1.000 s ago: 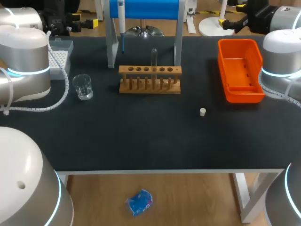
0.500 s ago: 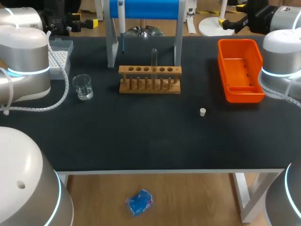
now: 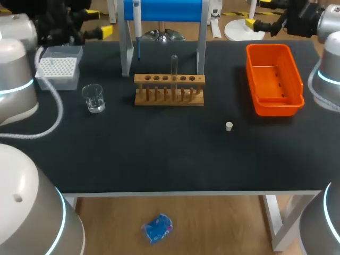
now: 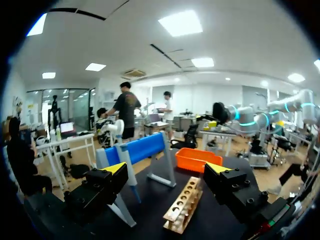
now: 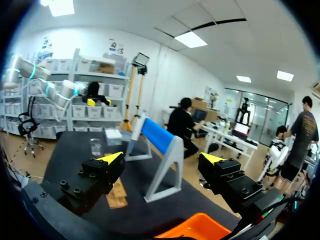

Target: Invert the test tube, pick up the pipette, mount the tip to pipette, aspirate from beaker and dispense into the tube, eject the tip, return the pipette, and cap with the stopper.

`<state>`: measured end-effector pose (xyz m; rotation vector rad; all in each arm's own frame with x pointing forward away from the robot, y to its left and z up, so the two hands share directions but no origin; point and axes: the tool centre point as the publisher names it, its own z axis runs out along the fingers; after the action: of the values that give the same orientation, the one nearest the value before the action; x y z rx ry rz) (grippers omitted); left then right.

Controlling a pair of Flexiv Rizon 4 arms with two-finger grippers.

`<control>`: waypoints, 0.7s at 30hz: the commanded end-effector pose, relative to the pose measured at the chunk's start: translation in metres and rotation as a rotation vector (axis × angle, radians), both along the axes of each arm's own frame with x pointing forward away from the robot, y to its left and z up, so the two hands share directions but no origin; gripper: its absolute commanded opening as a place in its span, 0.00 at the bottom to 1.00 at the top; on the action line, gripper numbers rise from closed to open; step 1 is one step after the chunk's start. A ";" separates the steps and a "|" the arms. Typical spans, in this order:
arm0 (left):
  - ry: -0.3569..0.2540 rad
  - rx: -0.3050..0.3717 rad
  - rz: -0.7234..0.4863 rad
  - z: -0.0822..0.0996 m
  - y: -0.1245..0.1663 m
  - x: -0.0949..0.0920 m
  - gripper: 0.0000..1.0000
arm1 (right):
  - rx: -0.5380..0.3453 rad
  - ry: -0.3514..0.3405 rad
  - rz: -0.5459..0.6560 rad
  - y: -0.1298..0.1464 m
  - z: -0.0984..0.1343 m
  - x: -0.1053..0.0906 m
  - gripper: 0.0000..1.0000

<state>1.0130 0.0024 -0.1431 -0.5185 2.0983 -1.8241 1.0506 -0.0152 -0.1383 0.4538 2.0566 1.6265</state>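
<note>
Test tube: we see the test tube upright in a middle hole of the wooden rack, long axis vertical; which end is up we cannot tell.
Pipette: the pipette hangs nose-down on the blue stand just behind the rack.
Stopper: the stopper lies on the desk, front-right of the rack, well apart.
Beaker: the beaker is left of the rack, with the tip box behind it.
Edges: the orange bin hugs the back edge.
Left pincer: our left pincer is spread wide, holding nothing, at the far-left corner.
Right pincer: our right pincer is spread wide, holding nothing, behind the bin.
</note>
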 end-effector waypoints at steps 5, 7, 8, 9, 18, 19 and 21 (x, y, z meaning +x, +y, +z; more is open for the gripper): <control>-0.020 0.169 -0.242 0.001 0.011 -0.029 1.00 | -0.021 0.091 0.231 -0.013 0.016 -0.058 1.00; -0.020 0.169 -0.242 0.001 0.011 -0.029 1.00 | -0.021 0.091 0.231 -0.013 0.016 -0.058 1.00; -0.020 0.169 -0.242 0.001 0.011 -0.029 1.00 | -0.021 0.091 0.231 -0.013 0.016 -0.058 1.00; -0.020 0.169 -0.242 0.001 0.011 -0.029 1.00 | -0.021 0.091 0.231 -0.013 0.016 -0.058 1.00; -0.020 0.169 -0.242 0.001 0.011 -0.029 1.00 | -0.021 0.091 0.231 -0.013 0.016 -0.058 1.00; -0.020 0.169 -0.242 0.001 0.011 -0.029 1.00 | -0.021 0.091 0.231 -0.013 0.016 -0.058 1.00; -0.025 0.201 -0.240 -0.001 0.011 -0.031 1.00 | -0.022 0.092 0.251 -0.007 0.010 -0.065 1.00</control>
<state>0.9810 0.0132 -0.1444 -0.2120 2.3537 -1.7194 0.9893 -0.0253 -0.1235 0.2889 2.2618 1.7480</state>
